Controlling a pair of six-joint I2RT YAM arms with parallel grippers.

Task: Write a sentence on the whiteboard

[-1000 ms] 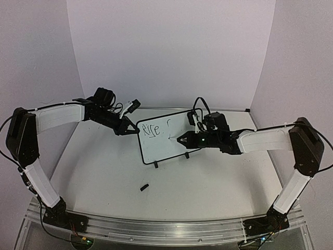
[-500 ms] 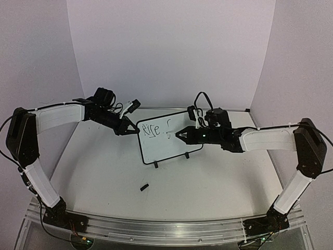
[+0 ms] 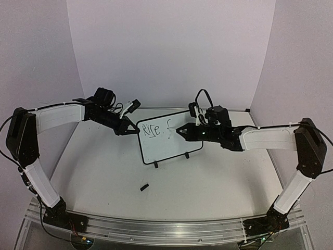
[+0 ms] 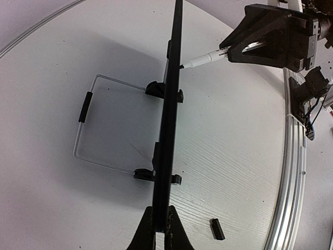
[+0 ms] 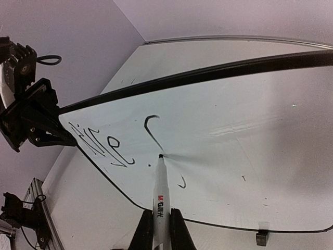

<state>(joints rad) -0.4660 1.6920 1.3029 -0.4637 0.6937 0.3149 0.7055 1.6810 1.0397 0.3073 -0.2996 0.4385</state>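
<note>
The whiteboard [image 3: 171, 140] stands upright on two black feet mid-table. It shows edge-on in the left wrist view [image 4: 170, 120] and face-on in the right wrist view [image 5: 250, 140]. The sentence [image 3: 153, 129] reads roughly "Rise" plus a curved stroke [image 5: 152, 130] beside it. My left gripper [image 3: 130, 129] is shut on the board's upper left corner [image 4: 162, 224]. My right gripper [image 3: 183, 131] is shut on a white marker [image 5: 160, 200], whose black tip [image 5: 161, 155] touches the board at the stroke's lower end.
A small black marker cap [image 3: 144, 186] lies on the table in front of the board, also in the left wrist view [image 4: 217, 229]. A wire stand [image 4: 83, 130] props the board from behind. White walls close in the back and sides.
My right gripper has moved up and left along the board a short way, and the curved stroke has grown. The left arm has stayed still.
</note>
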